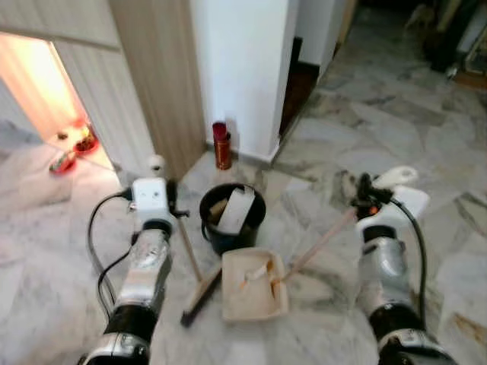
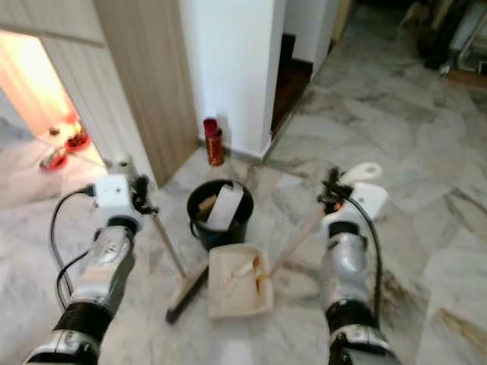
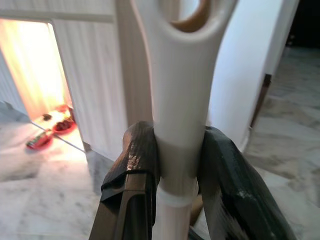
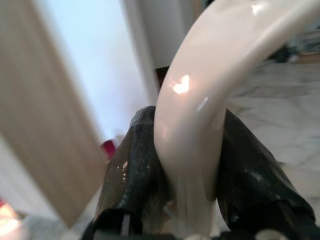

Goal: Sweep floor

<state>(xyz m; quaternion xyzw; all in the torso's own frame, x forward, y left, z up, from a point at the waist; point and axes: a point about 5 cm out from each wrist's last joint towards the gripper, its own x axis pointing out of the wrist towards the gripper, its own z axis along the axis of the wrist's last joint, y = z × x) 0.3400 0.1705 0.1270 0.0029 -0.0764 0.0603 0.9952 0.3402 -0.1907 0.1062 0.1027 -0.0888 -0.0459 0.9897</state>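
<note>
A cream dustpan (image 1: 253, 285) lies flat on the marble floor with a few scraps of debris in it. Its long handle (image 1: 323, 241) slants up to my right gripper (image 1: 367, 199), which is shut on the handle's white end (image 4: 200, 120). My left gripper (image 1: 171, 207) is shut on the white top of the broom handle (image 3: 177, 120). The stick runs down to the dark broom head (image 1: 200, 296), which rests on the floor against the dustpan's left side. A black bin (image 1: 232, 217) with paper and scraps inside stands just behind the dustpan.
A red canister (image 1: 221, 145) stands at the foot of the white wall (image 1: 243, 68). A wooden panel (image 1: 156, 76) stands at the left, with a lit opening and red dishes (image 1: 72, 152) beyond it. Open marble floor (image 1: 426, 122) stretches to the right.
</note>
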